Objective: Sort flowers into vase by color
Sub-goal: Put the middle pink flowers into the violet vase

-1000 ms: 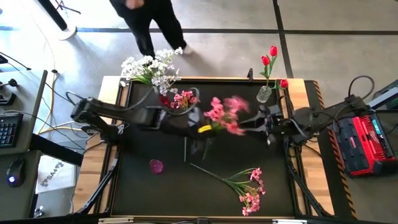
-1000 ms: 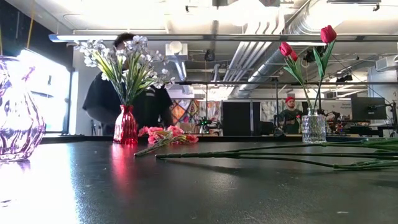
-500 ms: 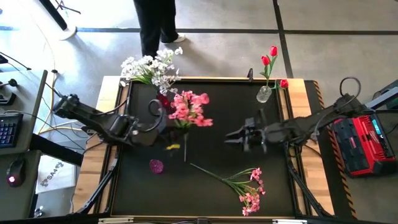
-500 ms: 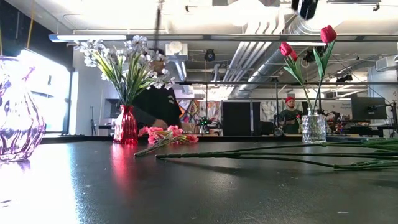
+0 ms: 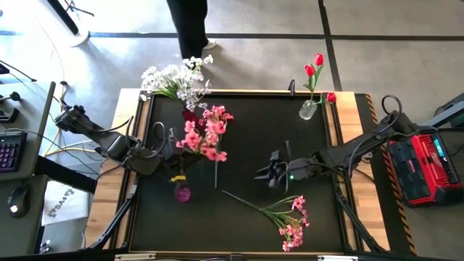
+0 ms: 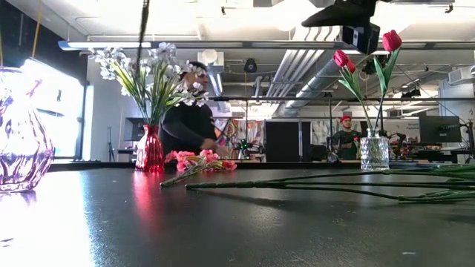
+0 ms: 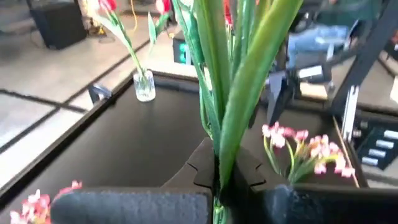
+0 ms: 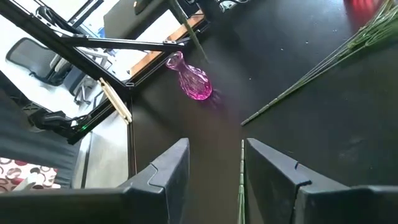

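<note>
My left gripper [image 5: 172,154] is shut on a pink-blossom spray [image 5: 203,135], held over the table's left half just beyond the pink glass vase [image 5: 182,193]. My right gripper [image 5: 262,174] hangs open over the table's middle and holds nothing. A second pink spray [image 5: 288,216] lies flat near the near edge. A third [image 6: 197,159] lies by the red vase [image 5: 190,114], which holds the white blossoms [image 5: 174,78]. Red tulips stand in the clear vase [image 5: 308,109]. My left gripper [image 7: 216,171] pinches the spray's bundle of green stems [image 7: 225,134] between its two fingers, below the blossoms. The fingers come from the table's left and lie across the stems. The spray is lifted clear and roughly upright, blossoms up, with its lower stem [image 6: 142,30] hanging below.
The pink vase [image 8: 189,78] stands alone near the left rail. Thin stems of the lying spray [image 8: 311,68] stretch across the near middle, under my right gripper [image 8: 216,146]. A person [image 6: 185,119] stands beyond the far edge. A raised wooden border [image 5: 141,145] frames the black mat.
My left gripper carried the pink spray from the table's middle toward the left edge and somewhat nearer, ending by the pink vase. My right gripper drew away from the spray, moving toward the near edge and a little left. The person behind the table shifted position.
</note>
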You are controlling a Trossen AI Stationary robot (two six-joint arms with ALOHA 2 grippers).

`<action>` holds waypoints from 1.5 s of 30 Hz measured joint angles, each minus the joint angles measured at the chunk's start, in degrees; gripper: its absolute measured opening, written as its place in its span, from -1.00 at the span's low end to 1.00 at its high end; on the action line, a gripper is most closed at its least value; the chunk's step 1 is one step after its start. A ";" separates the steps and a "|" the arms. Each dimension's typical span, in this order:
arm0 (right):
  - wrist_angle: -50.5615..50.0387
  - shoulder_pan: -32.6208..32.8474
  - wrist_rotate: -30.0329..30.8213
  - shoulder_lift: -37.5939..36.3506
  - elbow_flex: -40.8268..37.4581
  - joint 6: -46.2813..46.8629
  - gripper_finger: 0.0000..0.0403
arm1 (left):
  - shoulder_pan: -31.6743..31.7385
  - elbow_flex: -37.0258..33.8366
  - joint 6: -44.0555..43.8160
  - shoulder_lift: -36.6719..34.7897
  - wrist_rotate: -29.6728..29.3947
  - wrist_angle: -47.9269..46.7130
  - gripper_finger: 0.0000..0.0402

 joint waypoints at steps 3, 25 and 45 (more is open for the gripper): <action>0.20 0.00 0.00 0.13 0.00 0.00 -0.28 | -0.84 -0.02 -3.33 0.21 0.32 -1.97 -1.00; 0.15 -0.02 -0.20 0.13 0.00 0.07 -0.28 | -21.31 -9.63 -18.57 0.14 -24.45 -1.44 -1.00; 0.19 -0.55 -1.05 0.13 0.00 0.09 -0.28 | -34.87 -9.19 -9.98 -1.75 -33.99 -1.74 -1.00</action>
